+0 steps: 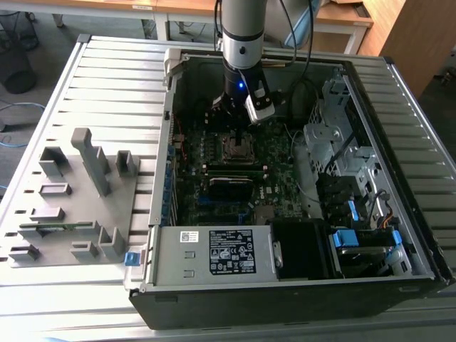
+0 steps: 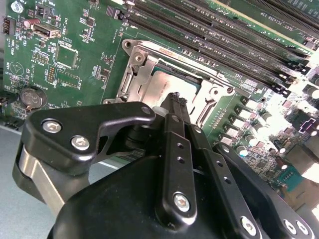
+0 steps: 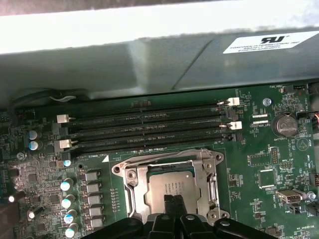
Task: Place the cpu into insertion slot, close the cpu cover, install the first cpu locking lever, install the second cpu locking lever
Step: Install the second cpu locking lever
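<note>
The cpu (image 3: 172, 185) lies flat in the insertion slot (image 3: 130, 196) on the green motherboard, its dull silver top showing. The silver cpu cover (image 3: 203, 174) lies down around it, framing the chip through its window. A thin lever rod (image 3: 159, 157) runs along the socket's side next to the memory slots. My gripper (image 3: 173, 200) hangs straight over the socket, its black fingers pressed together and shut, tips at the cpu's top with nothing between them. The second wrist view shows the fingertips (image 2: 173, 102) over the cpu (image 2: 167, 77). In the exterior view my gripper (image 1: 238, 137) stands over the socket (image 1: 239, 149) inside the open case.
Long black memory slots (image 3: 149, 130) run beside the socket, and a coin battery (image 3: 284, 124) sits further off. The case wall (image 3: 149, 59) rises behind them. A power supply (image 1: 214, 253) and drive cage (image 1: 342, 142) crowd the case. A grey fixture tray (image 1: 64, 206) lies at the exterior view's left.
</note>
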Action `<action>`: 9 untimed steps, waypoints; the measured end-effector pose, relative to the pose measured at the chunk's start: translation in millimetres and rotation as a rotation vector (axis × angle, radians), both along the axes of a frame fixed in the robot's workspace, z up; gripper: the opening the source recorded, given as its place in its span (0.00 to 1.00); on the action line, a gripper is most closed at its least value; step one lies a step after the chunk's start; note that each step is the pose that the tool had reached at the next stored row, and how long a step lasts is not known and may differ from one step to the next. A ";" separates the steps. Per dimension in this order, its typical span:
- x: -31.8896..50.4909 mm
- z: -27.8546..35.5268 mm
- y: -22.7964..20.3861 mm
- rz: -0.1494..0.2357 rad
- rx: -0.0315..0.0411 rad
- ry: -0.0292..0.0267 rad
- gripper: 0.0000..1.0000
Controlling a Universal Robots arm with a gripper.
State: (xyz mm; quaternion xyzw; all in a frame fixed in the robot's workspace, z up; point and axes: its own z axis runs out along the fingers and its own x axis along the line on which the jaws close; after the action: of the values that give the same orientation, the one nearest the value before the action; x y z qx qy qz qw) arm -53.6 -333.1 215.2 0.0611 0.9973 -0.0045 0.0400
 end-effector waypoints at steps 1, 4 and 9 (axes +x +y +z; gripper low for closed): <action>0.0 0.2 0.0 0.000 0.0001 -0.0001 0.10; 0.0 2.1 0.0 0.000 0.0000 0.0000 0.10; 0.0 5.9 0.0 0.000 0.0002 0.0003 0.10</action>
State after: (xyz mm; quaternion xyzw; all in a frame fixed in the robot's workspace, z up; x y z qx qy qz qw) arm -53.6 -333.1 221.1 0.0612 0.9973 -0.0044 0.0398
